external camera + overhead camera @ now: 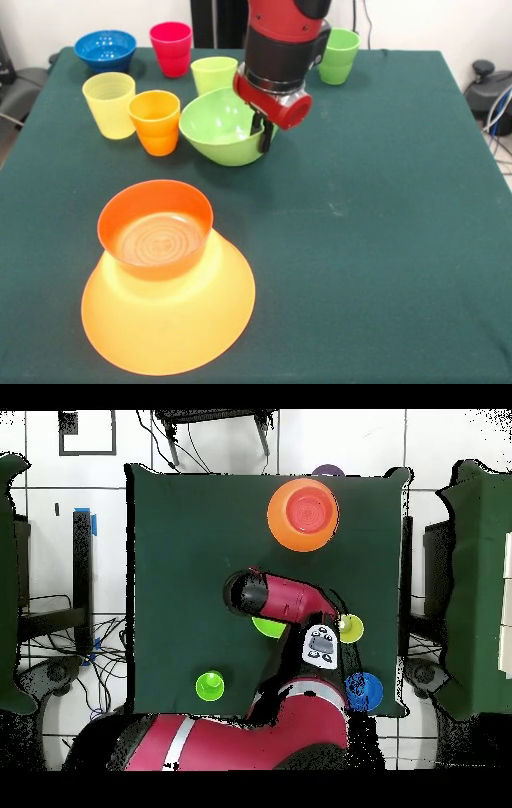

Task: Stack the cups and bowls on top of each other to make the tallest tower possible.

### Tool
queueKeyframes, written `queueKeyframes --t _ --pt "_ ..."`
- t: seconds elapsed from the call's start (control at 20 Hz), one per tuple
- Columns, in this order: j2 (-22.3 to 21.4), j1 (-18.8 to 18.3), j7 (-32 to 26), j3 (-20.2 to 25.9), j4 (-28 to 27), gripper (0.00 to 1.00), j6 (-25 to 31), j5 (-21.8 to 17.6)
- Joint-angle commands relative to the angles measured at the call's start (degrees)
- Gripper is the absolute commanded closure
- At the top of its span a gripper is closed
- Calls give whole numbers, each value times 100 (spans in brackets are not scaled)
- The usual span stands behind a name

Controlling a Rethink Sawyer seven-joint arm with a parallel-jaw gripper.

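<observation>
The very large orange bowl (168, 328) lies upside down near the front left, with the small orange-red bowl (156, 228) upright on it as the tower. My gripper (262, 136) reaches down onto the right rim of the lime green bowl (220, 128), one finger inside and one outside, and is shut on the rim. The bowl tilts slightly. Left of it stand the orange cup (155, 122) and yellow cup (110, 104), behind it the lime green cup (214, 74) and red cup (171, 48). In the overhead view the arm (285, 599) hides the gripper.
The blue bowl (106, 50) sits at the far left corner and the darker green cup (338, 56) at the far right of the arm. A purple sliver (326, 472) shows past the table edge (200, 469) beyond the orange bowl (285, 534).
</observation>
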Motion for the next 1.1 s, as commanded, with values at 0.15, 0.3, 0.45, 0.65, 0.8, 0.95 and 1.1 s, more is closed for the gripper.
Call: queueKeyframes --t 0.15,0.3,0.45,0.65,0.8,0.95,1.1 --pt "-467 -1 250 397 -188 100 1217 105" --pt "-565 -15 210 396 -265 100 1461 79" --pt "-598 -40 190 398 -380 100 1660 60" --pt "-609 -66 155 396 -581 100 1921 27" --pt "-591 -73 117 365 -830 100 2167 -22" --pt "-488 -140 15 405 -1104 100 2310 -70" --pt "-357 -181 -48 424 -1413 100 2475 -113"
